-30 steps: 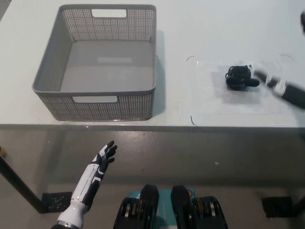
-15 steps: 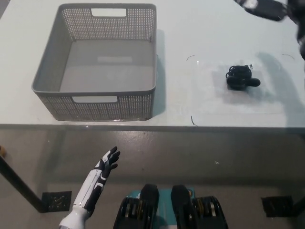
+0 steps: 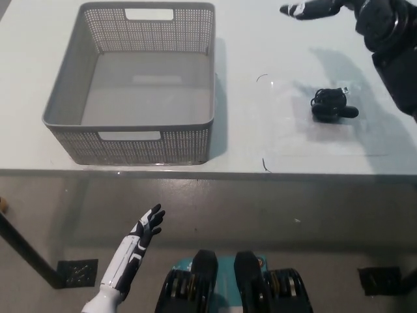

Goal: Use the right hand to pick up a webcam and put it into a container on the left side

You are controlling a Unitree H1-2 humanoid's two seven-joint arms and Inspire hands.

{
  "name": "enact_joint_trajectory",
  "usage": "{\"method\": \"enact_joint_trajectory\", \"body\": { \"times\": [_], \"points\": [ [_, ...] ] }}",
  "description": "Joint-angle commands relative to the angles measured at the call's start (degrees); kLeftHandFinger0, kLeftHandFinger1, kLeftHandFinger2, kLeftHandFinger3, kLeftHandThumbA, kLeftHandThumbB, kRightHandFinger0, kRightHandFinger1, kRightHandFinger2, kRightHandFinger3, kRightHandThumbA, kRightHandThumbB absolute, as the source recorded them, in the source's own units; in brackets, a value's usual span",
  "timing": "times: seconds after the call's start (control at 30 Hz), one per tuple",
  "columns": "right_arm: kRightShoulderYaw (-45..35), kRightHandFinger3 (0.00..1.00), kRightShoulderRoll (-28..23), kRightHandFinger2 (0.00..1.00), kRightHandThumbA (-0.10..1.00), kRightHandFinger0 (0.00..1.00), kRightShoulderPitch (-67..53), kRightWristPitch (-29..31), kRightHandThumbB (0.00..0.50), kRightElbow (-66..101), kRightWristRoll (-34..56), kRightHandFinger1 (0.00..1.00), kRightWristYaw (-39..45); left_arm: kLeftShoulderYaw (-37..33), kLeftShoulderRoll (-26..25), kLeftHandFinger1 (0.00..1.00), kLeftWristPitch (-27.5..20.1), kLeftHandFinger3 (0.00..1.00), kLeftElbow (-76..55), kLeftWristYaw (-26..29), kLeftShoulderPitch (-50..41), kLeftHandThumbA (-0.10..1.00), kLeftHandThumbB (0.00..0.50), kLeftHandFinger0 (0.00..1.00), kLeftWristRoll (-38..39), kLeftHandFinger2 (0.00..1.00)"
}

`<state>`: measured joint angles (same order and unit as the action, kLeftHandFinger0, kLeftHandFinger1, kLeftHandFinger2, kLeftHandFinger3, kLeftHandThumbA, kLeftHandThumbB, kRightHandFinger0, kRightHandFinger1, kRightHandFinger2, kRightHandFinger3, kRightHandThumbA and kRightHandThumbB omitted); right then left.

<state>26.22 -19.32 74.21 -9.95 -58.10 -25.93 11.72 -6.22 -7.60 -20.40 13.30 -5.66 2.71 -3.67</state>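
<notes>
Webcam (image 3: pixel 333 105) is seen lying on the white table (image 3: pixel 273 39), right half, on a faintly outlined clear patch, nothing gripping it. Body is dark with a coiled cable bunched on its upper side; long axis is judged roughly left-right in the view, with a stub poking toward picture right

Right hand (image 3: pixel 313 9) is held high at the top edge of the view, fingers spread apart and pointing toward picture left, empty. Webcam lies below the hand in the picture, i.e. toward the robot's body and slightly to the right of the fingertips, well apart from them. The black forearm runs down the right edge, passing beside the webcam without touching it

So the coming move is judged as: hand to be drawn back toward the body and lowered, with the fingers brought across the short dimension of the webcam

Left hand (image 3: pixel 148 223) is parked below the table edge at lower left, fingers apart, empty, far from the webcam; right hand is clearly the nearer one

Grey mesh basket (image 3: pixel 130 140) sits on the left, empty, well apart from the webcam
</notes>
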Motion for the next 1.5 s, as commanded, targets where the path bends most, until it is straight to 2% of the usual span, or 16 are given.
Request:
{"method": "enact_joint_trajectory", "body": {
  "times": [0.0, 0.17, 0.37, 0.6, 0.93, 1.1, 1.23, 1.37, 1.47],
  "points": [
    [1.3, 1.0, 0.24, 1.0, 0.81, 1.0, 2.65, 2.32, 0.495, -4.01, -2.32, 1.0, 0.05, -0.47, -0.02, 1.0, -2.24, 1.0, -2.48, -0.51, -1.25, 1.0, 0.179, 1.0, -0.49, 1.0],
    [1.55, 1.0, 0.59, 1.0, 0.77, 1.0, 1.6, 2.66, 0.485, -9.5, -1.85, 1.0, -0.67, -0.54, -0.01, 1.0, -1.49, 1.0, -2.91, -0.65, -2.02, 1.0, 0.181, 1.0, -0.23, 1.0],
    [1.8, 1.0, 0.29, 1.0, 0.79, 1.0, 0.28, 3.05, 0.469, -12.53, -1.93, 1.0, -0.63, -0.58, -0.06, 1.0, -1.6, 1.0, -2.91, -0.49, -2.01, 1.0, 0.193, 1.0, -0.63, 1.0],
    [1.22, 1.0, -0.23, 1.0, 0.8, 1.0, -1.42, 3.8, 0.5, -14.74, -1.45, 1.0, -1.31, -0.64, -0.15, 1.0, -1.33, 1.0, -2.97, -0.49, -1.97, 1.0, 0.21, 1.0, -1.12, 1.0],
    [-0.29, 1.0, -0.14, 1.0, 0.79, 1.0, -3.3, 4.65, 0.499, -15.72, -0.73, 1.0, -2.04, -0.81, -0.49, 1.0, -0.42, 1.0, -3.48, -1.07, -1.92, 1.0, 0.233, 1.0, -1.11, 1.0],
    [-0.23, 1.0, 0.53, 1.0, 0.8, 1.0, -3.79, 4.37, 0.486, -17.09, -0.88, 1.0, -1.03, -0.9, -0.56, 1.0, -0.57, 1.0, -3.36, -1.12, -1.92, 1.0, 0.219, 1.0, -1.12, 1.0],
    [-0.44, 1.0, 0.93, 1.0, 0.8, 1.0, -4.1, 4.54, 0.498, -17.7, -0.63, 1.0, -0.56, -0.98, -0.72, 1.0, -0.32, 1.0, -3.55, -0.98, -1.73, 1.0, 0.221, 1.0, -1.71, 1.0],
    [-0.6, 1.0, 1.63, 1.0, 0.8, 1.0, -4.38, 4.42, 0.484, -18.22, -0.49, 1.0, -1.02, -0.95, -0.65, 1.0, -0.23, 1.0, -3.57, -1.11, -1.76, 1.0, 0.2, 1.0, -1.49, 1.0],
    [-0.96, 1.0, 2.18, 1.0, 0.83, 1.0, -4.45, 5.0, 0.5, -18.76, -0.11, 1.0, -0.9, -1.03, -0.7, 1.0, 0.2, 1.0, -3.94, -1.11, -1.84, 1.0, 0.2, 1.0, -1.73, 1.0]
  ]
}}
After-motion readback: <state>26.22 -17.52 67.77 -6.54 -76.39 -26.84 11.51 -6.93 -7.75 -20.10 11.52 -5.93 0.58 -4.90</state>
